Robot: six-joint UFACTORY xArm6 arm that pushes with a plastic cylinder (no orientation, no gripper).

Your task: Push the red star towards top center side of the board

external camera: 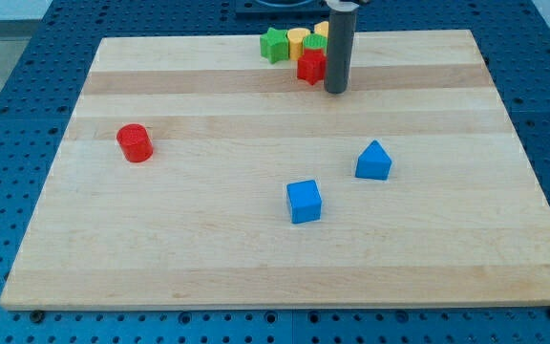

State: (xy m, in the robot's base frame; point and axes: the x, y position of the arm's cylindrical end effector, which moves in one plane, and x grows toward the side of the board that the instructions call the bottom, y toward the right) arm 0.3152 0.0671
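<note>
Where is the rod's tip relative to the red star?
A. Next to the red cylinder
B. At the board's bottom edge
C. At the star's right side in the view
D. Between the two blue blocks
C: my tip stands just at the view's right of the red star, near the board's top centre.

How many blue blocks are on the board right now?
2: a blue cube at lower centre, and a blue house-shaped block up and to its right. None seem hidden.

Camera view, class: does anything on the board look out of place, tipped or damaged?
Nothing stands out. Every block sits flat and intact on the board. My tip rests just right of the red star, which sits by the top-centre cluster.
</note>
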